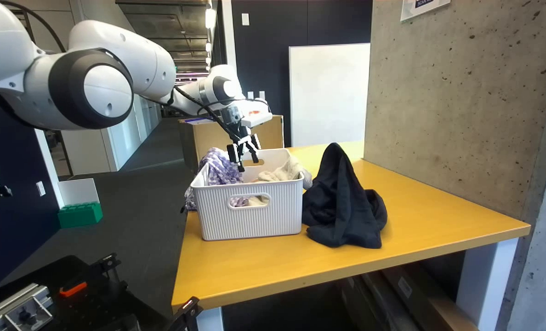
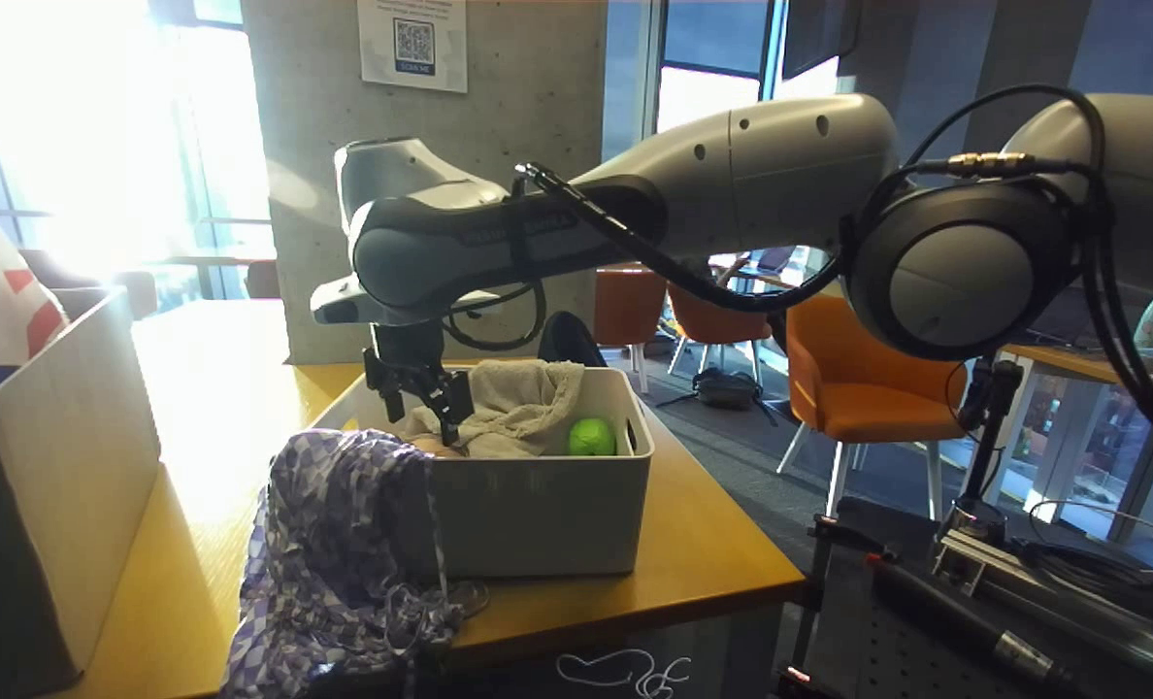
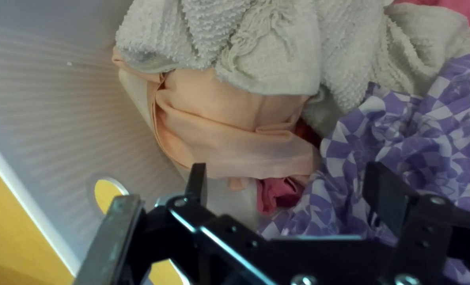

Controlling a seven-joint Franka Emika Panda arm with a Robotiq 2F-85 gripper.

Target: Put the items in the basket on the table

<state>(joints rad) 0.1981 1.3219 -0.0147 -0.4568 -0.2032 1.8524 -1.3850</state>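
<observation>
The white ribbed basket (image 1: 250, 225) stands on the yellow table (image 1: 438, 216). A purple-and-white checkered cloth (image 2: 344, 515) drapes over its rim and down past the table edge. Inside lie a beige towel (image 2: 518, 398), a green ball (image 2: 591, 437), a folded peach cloth (image 3: 235, 146) and a dark pink cloth (image 3: 276, 194) partly under it. A black cloth (image 1: 342, 207) lies heaped on the table beside the basket. My gripper (image 1: 248, 164) points down at the basket's opening. In the wrist view its fingers (image 3: 284, 174) are wide apart with nothing held, above the peach and checkered cloths.
A cardboard box (image 2: 91, 466) stands on the table near the basket; it also shows in an exterior view (image 1: 268, 131). A concrete pillar (image 1: 461, 101) rises at the table's side. The basket sits close to the table's edge.
</observation>
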